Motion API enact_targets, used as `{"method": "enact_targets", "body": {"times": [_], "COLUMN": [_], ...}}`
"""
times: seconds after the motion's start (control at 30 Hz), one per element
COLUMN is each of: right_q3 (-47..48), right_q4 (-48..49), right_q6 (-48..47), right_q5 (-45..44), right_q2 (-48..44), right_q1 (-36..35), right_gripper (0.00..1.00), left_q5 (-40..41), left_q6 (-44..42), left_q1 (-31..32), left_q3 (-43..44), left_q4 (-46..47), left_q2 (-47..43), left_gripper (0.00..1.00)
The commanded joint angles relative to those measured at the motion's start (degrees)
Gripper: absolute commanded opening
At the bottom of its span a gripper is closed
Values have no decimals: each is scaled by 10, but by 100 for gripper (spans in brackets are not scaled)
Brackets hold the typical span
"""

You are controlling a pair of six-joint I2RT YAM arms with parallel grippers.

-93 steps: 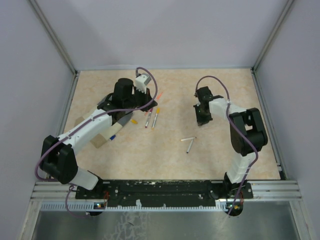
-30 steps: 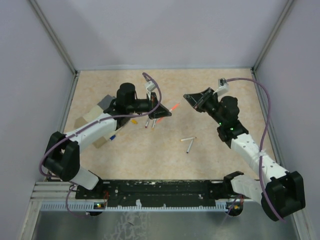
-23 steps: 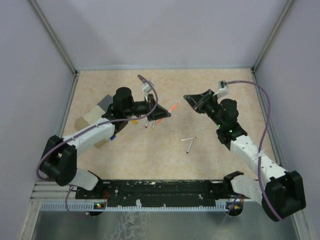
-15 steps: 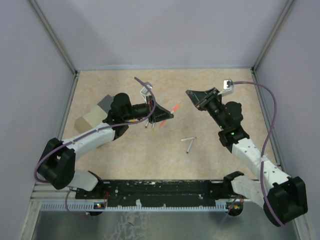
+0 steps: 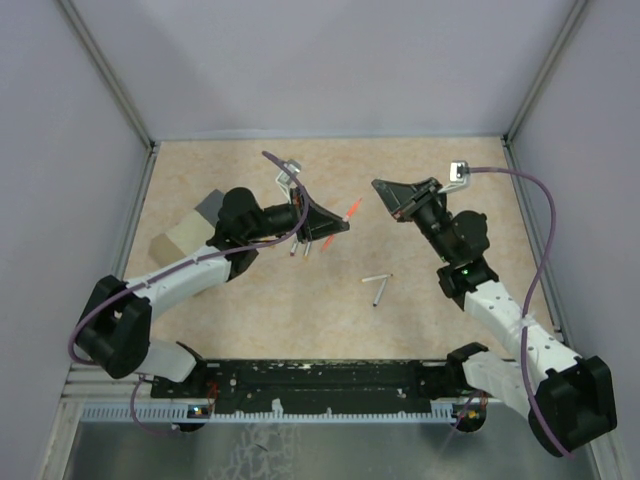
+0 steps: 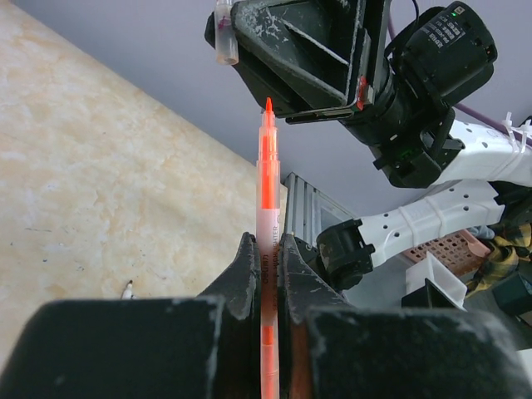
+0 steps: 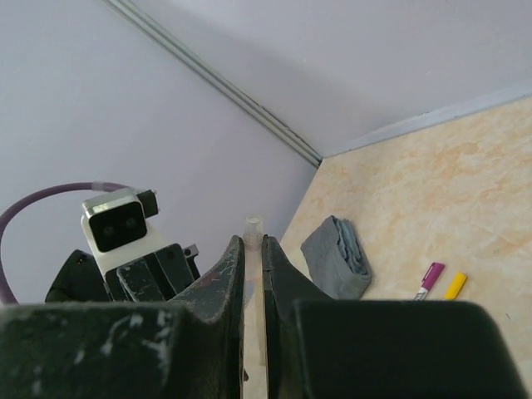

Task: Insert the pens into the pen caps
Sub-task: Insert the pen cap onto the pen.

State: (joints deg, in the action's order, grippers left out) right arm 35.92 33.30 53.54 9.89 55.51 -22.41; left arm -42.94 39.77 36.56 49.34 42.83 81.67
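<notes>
My left gripper (image 5: 335,228) is shut on an orange pen (image 5: 350,211) and holds it above the table, tip pointing right. In the left wrist view the pen (image 6: 266,166) stands up between the jaws of the left gripper (image 6: 266,241). Its tip is just below my right gripper (image 6: 316,50), apart from the clear pen cap (image 6: 223,33) sticking out of it. My right gripper (image 5: 383,190) is raised and faces the left one. In the right wrist view it (image 7: 249,243) is shut on that clear cap (image 7: 253,226). Two white pens (image 5: 377,285) lie on the table.
A beige box with a grey cloth by it stands left, beside the left arm. More pens (image 5: 300,247) lie under the left gripper. A magenta cap (image 7: 432,275) and a yellow cap (image 7: 455,285) lie on the table near the grey cloth (image 7: 337,253).
The left gripper has lifted the orange pen off the table and carried it right. The right arm has unfolded, swung out and turned its gripper with the cap toward the pen tip.
</notes>
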Motion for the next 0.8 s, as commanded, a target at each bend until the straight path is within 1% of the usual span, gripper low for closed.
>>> {"method": "enact_targets", "body": {"times": [0.0,0.3,0.77], "right_q3": [4,3,4], "right_q4": [62,84,88], "right_q6": [-12,-11,-6], "right_q5": [8,32,45], "right_q2": [-16,-15,2], "right_q1": [-6,-6,-8], "right_gripper": [0,0,0], "left_q5": [1,-3,-6], "left_q6": [13,15,16], "left_q1": [4,7,8], "left_q3": [9,17,17], "left_q4": [33,33,44], "left_q2": [8,16,13], "left_gripper": [0,0,0]}}
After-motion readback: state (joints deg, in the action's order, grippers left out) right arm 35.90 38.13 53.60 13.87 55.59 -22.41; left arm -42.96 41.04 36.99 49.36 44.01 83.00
